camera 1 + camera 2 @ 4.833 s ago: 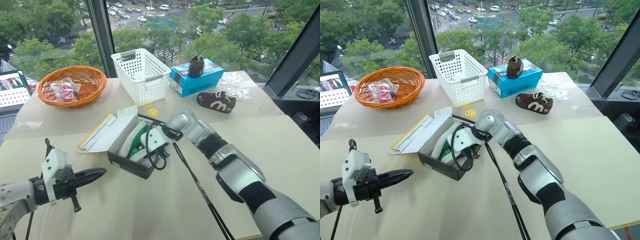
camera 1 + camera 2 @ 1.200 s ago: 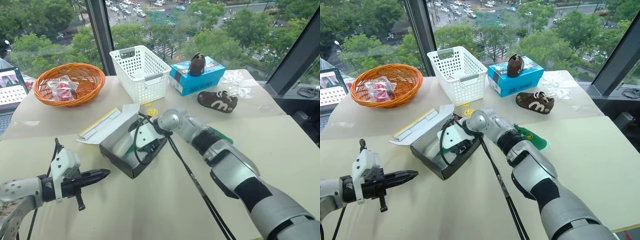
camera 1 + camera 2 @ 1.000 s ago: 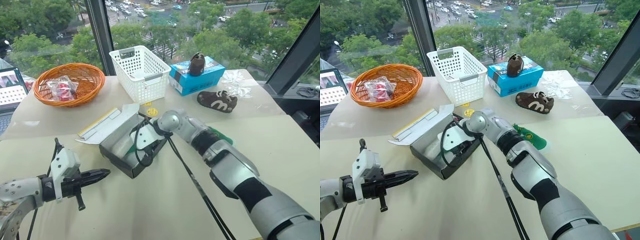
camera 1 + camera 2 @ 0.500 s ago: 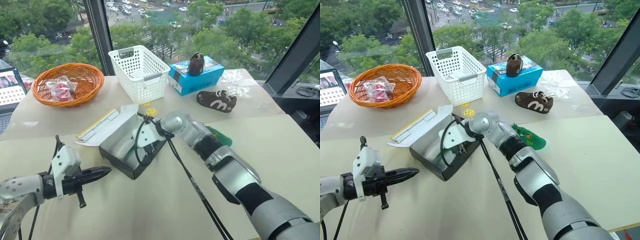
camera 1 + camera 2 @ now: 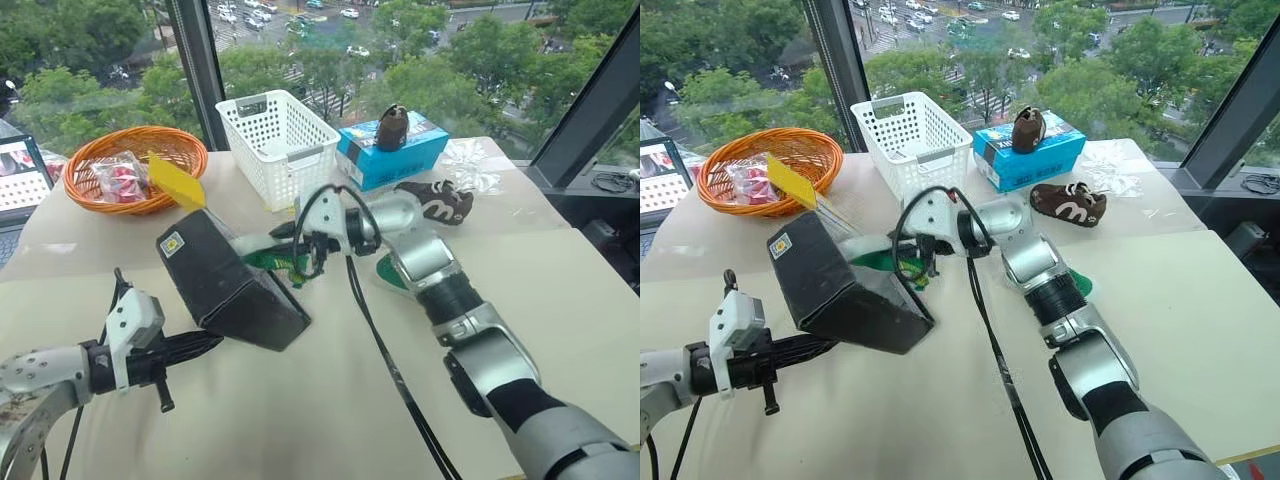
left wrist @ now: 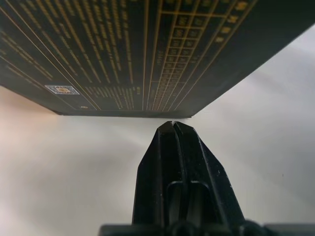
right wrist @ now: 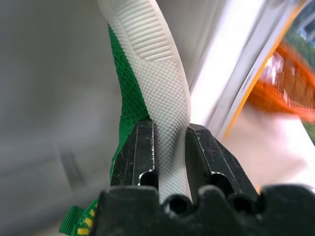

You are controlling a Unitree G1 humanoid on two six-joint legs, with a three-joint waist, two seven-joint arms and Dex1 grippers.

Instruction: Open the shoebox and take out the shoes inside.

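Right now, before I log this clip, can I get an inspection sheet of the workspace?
Surface: pale table, bare toward the robot.
Job's things: shoebox tipped up, black underside facing the camera, yellow lid behind it; one green shoe pinched by its white sole; second green shoe lying by the right arm.
Clutter: white basket, orange basket with a packet, blue box with a brown shoe on top, another brown shoe beside it.
Grippers: right gripper shut on the shoe; left gripper shut, empty, close to the shoebox.
Cables: black cable along the right arm.
Surroundings: window, trees, street; laptop at the left edge.
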